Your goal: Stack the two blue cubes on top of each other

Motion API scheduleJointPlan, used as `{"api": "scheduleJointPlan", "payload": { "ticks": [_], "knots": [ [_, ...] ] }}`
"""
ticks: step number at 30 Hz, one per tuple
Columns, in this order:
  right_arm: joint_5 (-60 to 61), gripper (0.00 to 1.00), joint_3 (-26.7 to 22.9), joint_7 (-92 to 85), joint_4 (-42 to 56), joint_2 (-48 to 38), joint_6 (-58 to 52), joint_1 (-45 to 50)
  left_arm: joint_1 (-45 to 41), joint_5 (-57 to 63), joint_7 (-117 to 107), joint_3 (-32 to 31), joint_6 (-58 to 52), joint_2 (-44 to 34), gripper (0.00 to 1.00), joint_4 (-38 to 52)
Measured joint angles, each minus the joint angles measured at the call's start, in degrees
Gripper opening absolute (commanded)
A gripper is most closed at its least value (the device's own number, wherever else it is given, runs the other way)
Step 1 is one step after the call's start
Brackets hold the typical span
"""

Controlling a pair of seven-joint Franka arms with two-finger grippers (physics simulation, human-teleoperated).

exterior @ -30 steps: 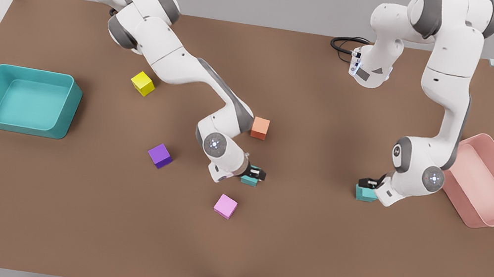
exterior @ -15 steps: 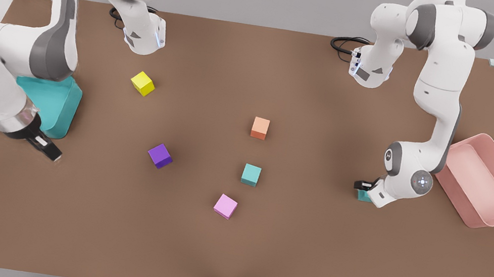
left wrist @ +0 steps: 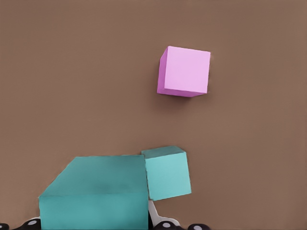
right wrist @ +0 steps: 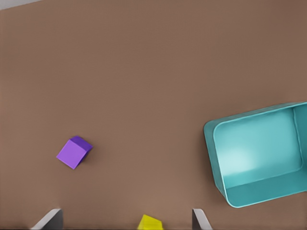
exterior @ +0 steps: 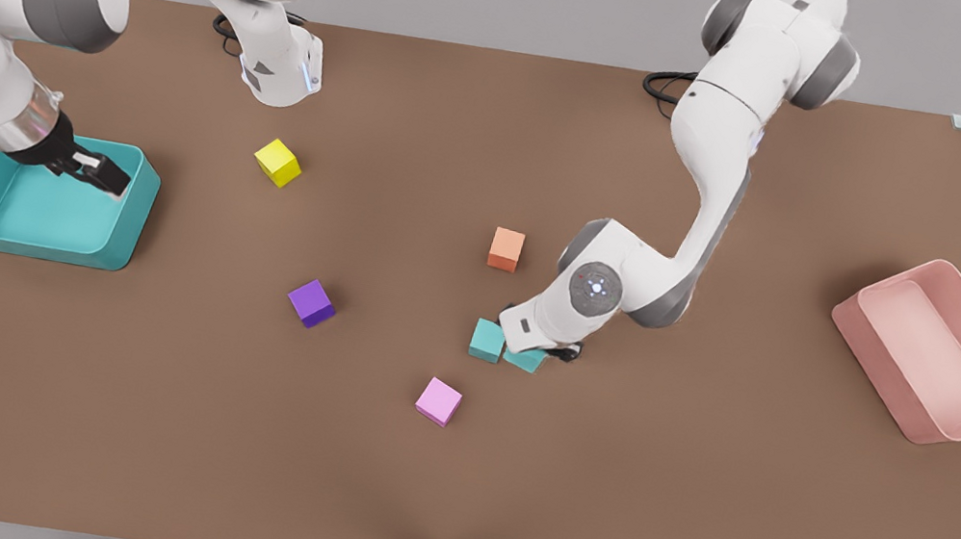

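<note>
Left hand point(exterior: 547, 351) apparently hides held cube point(exterior: 525, 359) partly.

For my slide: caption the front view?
Left gripper holds one blue cube beside the other; right gripper waits.

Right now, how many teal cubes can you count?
2: resting cube mid-table; held cube beside it in left gripper. Right gripper waits high up beside the teal bin.
</note>
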Motion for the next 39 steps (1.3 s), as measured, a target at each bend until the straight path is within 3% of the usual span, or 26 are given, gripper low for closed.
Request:
{"api": "scheduleJointPlan", "payload": {
  "ticks": [5, 14, 27, 28, 29, 39],
  "knots": [
    [0.77, 1.0, -0.36, -3.36, -0.95, -0.06, 0.57, 0.29, -0.81, -0.27, -9.08, -0.02, -2.53, 5.32, 0.42, 6.52],
    [1.95, 1.0, -0.68, -7.52, -0.99, 0.56, 0.97, -0.18, -2.35, -0.53, -20.51, -2.51, -6.63, 7.65, 0.43, 6.76],
    [2.41, 1.0, -1.27, -10.82, -0.92, 1.6, 1.08, 0.32, -2.35, -0.59, -29.45, -3.22, -3.1, 9.12, 0.43, 7.05],
    [2.41, 1.0, -1.35, -10.99, -0.92, 1.67, 1.08, 0.31, -2.35, -0.59, -29.91, -3.22, -2.71, 9.24, 0.49, 7.05],
    [2.42, 1.0, -1.37, -11.15, -0.91, 1.7, 1.08, 0.27, -2.35, -0.73, -30.26, -3.22, -2.37, 9.33, 1.0, 7.02],
    [2.76, 1.0, -1.38, -12.32, -0.9, 2.09, 1.09, 0.39, -2.31, -0.1, -32.49, -3.21, -1.03, 9.26, 1.0, 6.85]
  ]
}}
